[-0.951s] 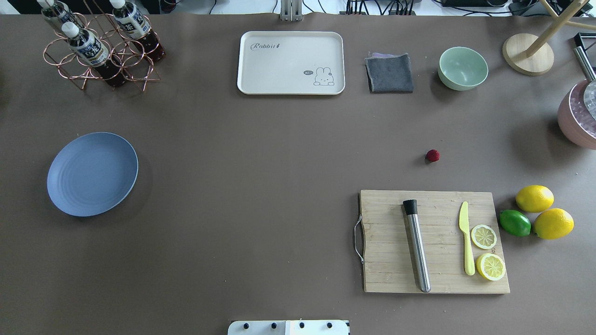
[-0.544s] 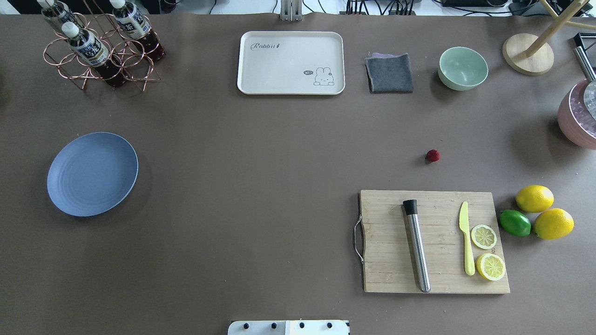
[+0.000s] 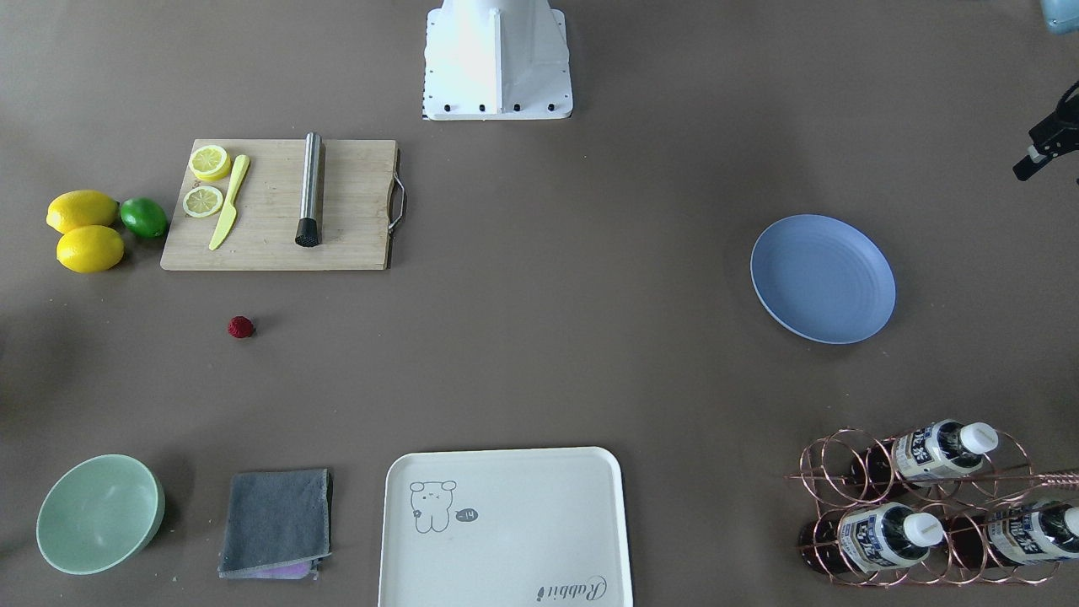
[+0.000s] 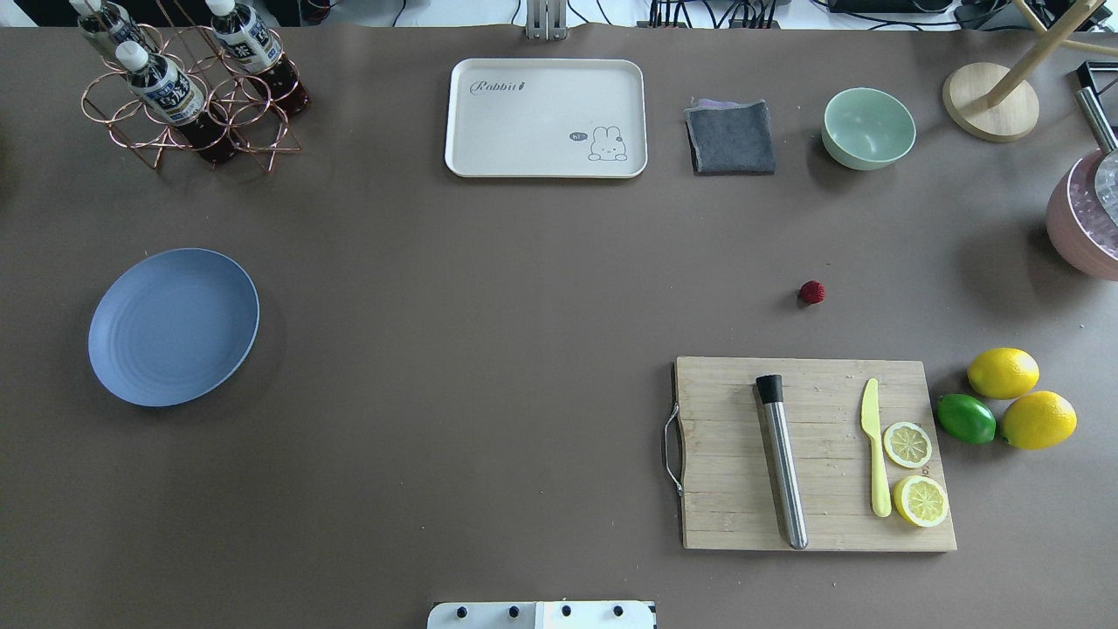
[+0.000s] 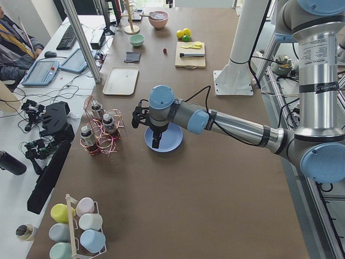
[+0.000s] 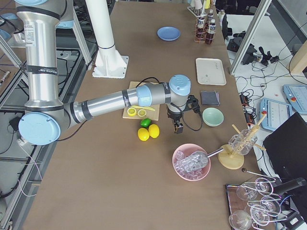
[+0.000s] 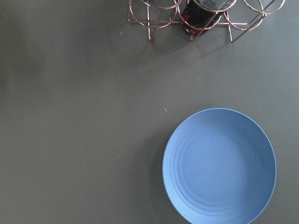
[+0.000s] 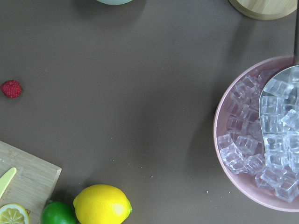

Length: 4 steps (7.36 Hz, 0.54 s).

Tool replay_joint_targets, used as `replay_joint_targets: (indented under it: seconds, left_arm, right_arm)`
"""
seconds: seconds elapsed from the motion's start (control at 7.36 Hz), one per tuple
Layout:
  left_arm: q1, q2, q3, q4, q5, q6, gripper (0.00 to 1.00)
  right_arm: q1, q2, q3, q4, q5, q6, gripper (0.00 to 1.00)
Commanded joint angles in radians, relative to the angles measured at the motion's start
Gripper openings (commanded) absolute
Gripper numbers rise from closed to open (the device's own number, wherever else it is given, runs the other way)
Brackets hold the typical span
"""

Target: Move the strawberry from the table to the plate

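- The strawberry [image 4: 812,293] is lying on the bare desk [image 4: 489,288], on the robot's right half; it is sitting just past the far edge of the wooden cutting board [image 4: 716,472], apart from it, with nothing touching it.
- The plate [image 4: 173,327] is resting flat on the robot's left half, well apart from the berry.
- The left hand [image 5: 156,143] is hanging above the desk close to the plate, fingers pointing down; its wrist camera is looking down on the plate at the lower right and on the copper bottle rack [image 4: 188,114] at the top; I cannot tell how far the fingers are parted, but they are gripping nothing.
- The right hand [image 6: 178,127] is hanging above the desk, pointing down; in the right side view it is showing between the whole lemons [image 4: 1003,372] and the mint-green bowl [image 4: 868,127]; its wrist camera is catching the strawberry at the left edge and a pink bowl [image 8: 217,130] of ice cubes on the right; its opening cannot be told either, but it is holding nothing.
- A steel muddler [image 4: 783,463], a yellow knife [image 4: 876,454] and two lemon halves [image 4: 907,444] are lying on the board; a lime [image 4: 966,418] is nestling against the two lemons just beside the board's right end.
- A cream tray [image 4: 546,118], a grey cloth [image 4: 731,137] and the green bowl are sitting in a row along the far side.
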Motion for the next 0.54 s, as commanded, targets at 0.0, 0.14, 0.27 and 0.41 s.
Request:
replay_joint_targets:
  seconds: [0.0,0.14,0.27,0.41]
  left_arm:
    - [0.001,0.008,0.025,0.001,0.035,-0.001,0.98]
    - [0.003,0.008,0.042,0.001,0.04,0.001,0.98]
    - [0.024,0.002,0.073,0.0,0.1,0.002,0.98]
    - [0.114,-0.001,0.09,-0.002,0.13,-0.021,0.98]
  right_arm:
    - [-0.013,0.003,-0.002,0.0,-0.001,0.0,1.0]
    - [-0.023,0.006,-0.003,0.0,-0.002,0.006,1.0]
    - [-0.042,0.006,-0.003,0.0,-0.011,0.076,1.0]
    - [-0.042,0.005,0.0,0.0,-0.028,0.14,1.0]
